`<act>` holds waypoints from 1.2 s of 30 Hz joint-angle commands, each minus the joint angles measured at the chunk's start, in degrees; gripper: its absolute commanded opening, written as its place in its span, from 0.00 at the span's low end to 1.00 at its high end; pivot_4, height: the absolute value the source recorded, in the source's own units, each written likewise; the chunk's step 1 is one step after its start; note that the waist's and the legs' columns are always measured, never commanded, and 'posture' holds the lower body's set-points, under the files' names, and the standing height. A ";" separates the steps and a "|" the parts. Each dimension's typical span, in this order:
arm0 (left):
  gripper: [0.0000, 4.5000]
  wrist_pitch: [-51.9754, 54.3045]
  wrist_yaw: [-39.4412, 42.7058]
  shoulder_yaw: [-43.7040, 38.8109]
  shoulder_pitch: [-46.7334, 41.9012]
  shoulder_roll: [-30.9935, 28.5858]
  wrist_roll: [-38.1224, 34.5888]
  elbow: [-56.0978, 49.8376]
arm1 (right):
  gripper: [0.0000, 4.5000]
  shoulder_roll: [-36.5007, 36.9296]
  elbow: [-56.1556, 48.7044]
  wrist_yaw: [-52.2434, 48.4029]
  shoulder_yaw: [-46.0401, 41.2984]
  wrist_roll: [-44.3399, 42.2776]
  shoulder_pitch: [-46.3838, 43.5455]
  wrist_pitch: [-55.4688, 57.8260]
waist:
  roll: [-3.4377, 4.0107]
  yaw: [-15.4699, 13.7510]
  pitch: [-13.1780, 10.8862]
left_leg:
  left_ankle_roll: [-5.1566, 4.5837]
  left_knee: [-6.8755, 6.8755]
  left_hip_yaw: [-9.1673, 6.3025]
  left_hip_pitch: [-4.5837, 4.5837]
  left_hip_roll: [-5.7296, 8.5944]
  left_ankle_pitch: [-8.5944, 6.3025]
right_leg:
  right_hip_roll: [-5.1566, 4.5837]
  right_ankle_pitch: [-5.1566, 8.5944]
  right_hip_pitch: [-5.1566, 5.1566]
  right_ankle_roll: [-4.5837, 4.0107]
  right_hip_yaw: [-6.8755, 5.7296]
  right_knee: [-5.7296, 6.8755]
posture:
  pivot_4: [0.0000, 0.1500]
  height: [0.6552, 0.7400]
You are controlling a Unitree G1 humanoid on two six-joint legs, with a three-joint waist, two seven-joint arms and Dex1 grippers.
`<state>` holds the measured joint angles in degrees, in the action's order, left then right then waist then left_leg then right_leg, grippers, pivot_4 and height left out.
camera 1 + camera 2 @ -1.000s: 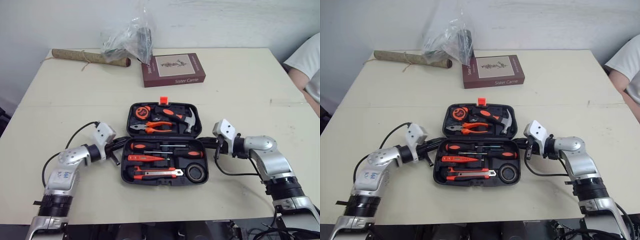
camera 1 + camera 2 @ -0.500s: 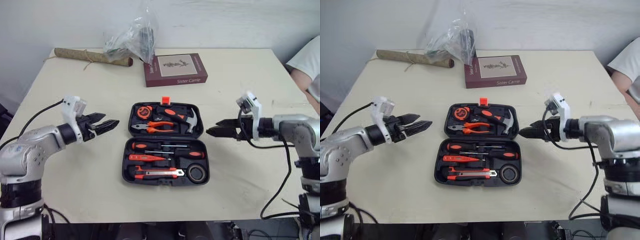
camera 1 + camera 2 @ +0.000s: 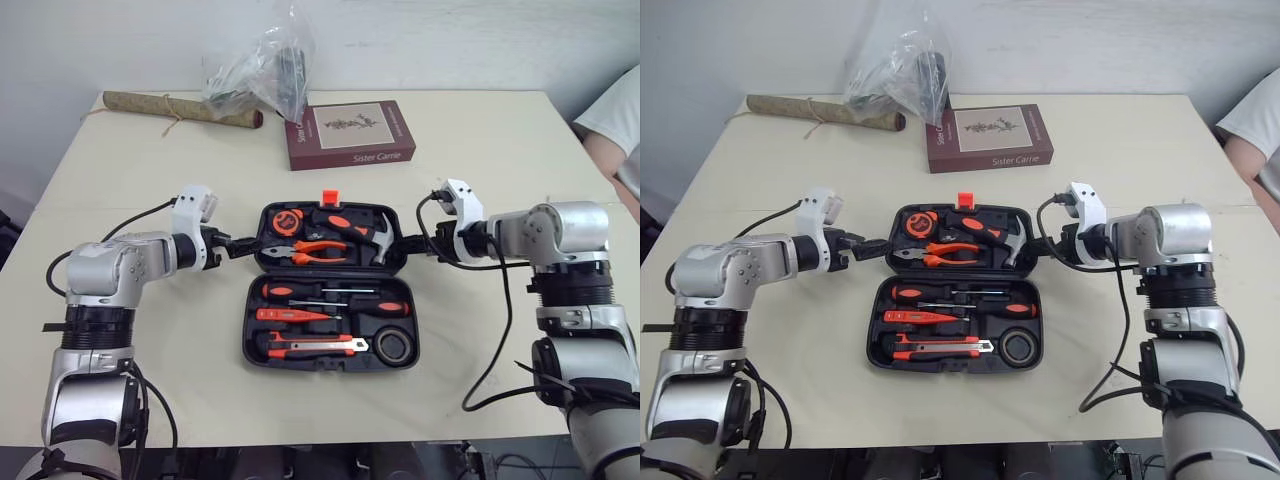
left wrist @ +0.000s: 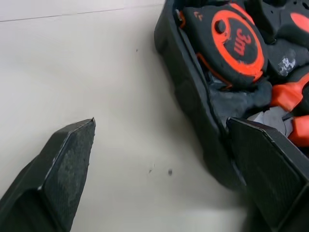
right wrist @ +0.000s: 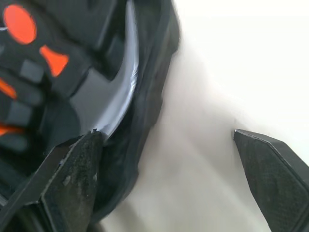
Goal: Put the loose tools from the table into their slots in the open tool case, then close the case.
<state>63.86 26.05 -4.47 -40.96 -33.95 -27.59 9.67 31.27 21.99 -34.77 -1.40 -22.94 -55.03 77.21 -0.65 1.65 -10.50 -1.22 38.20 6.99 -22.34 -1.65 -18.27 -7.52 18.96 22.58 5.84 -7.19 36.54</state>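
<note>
The case [image 3: 249, 325] lies on the table [image 3: 480, 130] between the left gripper [image 3: 243, 243] and the right gripper [image 3: 412, 240], each straddling a side wall of its far half. The book [image 3: 348, 134], bag [image 3: 258, 72] and roll [image 3: 180, 108] lie beyond both.

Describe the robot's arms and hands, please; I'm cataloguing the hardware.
The left arm and right arm have rounded silver shells over black ribbed joints. A white camera block sits at each wrist, with black cables looping alongside. The left hand and right hand each end in two black wedge-shaped fingers with finely textured pads.
</note>
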 commanded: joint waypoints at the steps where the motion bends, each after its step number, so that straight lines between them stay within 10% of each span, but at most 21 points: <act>1: 0.98 -0.53 0.84 -0.31 -1.65 0.55 0.42 -0.40 | 1.00 -0.23 1.57 0.39 0.20 0.83 -1.04 -1.67 | 0.00 0.03 0.00 | 0.01 0.00 0.00 0.01 -0.01 0.01 | 0.00 0.00 0.00 0.00 -0.01 0.03 | 1.00 1.00; 8: 0.81 -0.29 0.47 -0.14 -1.77 1.55 1.67 -0.38 | 0.83 -0.31 2.36 0.03 0.82 0.96 -0.62 -1.02 | -0.01 0.01 0.01 | 0.00 0.00 -0.01 0.03 -0.02 0.03 | 0.00 0.00 0.00 0.00 0.01 0.07 | 1.00 1.00; 16: 0.00 2.42 1.43 -0.53 -2.04 2.44 0.51 -1.39 | 0.00 -1.21 4.02 -0.12 -0.59 -0.30 0.13 1.97 | -0.24 -0.05 0.18 | 0.02 0.03 -0.03 0.21 -0.02 0.05 | -0.03 0.00 -0.15 0.00 0.32 0.19 | 1.00 1.00; 36: 0.00 -14.50 5.87 -6.12 4.91 5.54 0.35 -2.58 | 0.00 -2.10 -7.45 -3.32 -3.54 -3.15 7.23 -5.61 | -0.37 0.09 0.25 | 0.06 -0.04 0.01 0.19 -0.03 0.10 | -0.01 0.00 -0.04 -0.03 0.54 0.25 | 1.00 1.00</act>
<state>52.06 30.64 -10.22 -36.35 -27.88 -27.24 9.42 29.42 15.70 -37.53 -5.45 -25.31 -48.78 72.10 -1.02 1.74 -10.25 -1.16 38.17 7.02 -22.14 -1.68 -18.16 -7.53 18.95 22.54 5.81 -6.65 36.79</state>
